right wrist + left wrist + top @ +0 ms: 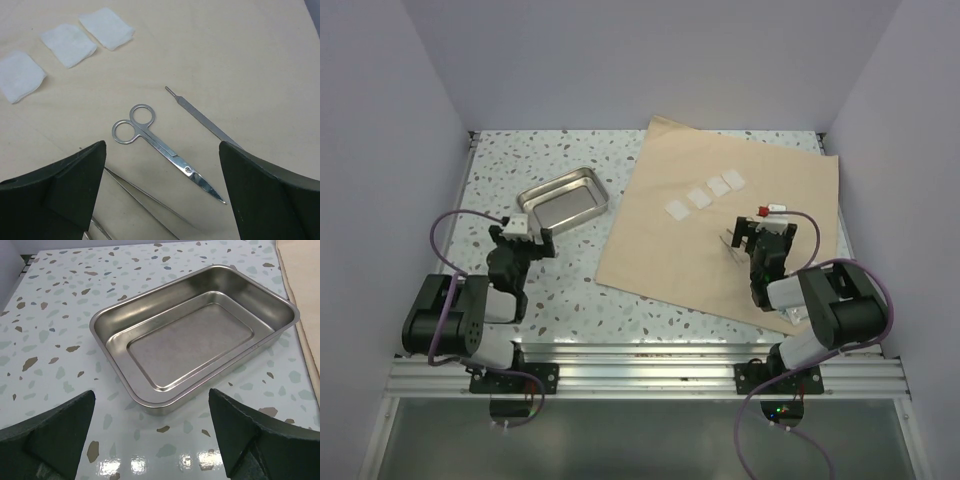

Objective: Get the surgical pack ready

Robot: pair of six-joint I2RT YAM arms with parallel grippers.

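Metal tray sits on the speckled desk, left of the wrap sheet, which lies flat. Gauze squares lie in a row on the sheet. Only the right wrist view resolves the scissors, thin handle and tweezers. Left end effector wide before the tray; right end effector wide above the scissors. Both hold nothing.

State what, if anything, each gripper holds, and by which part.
Nothing. The left gripper is open before the shiny rectangular metal tray; the right gripper, over silver steel scissors.

Speckled terrazzo tabletop, pale walls
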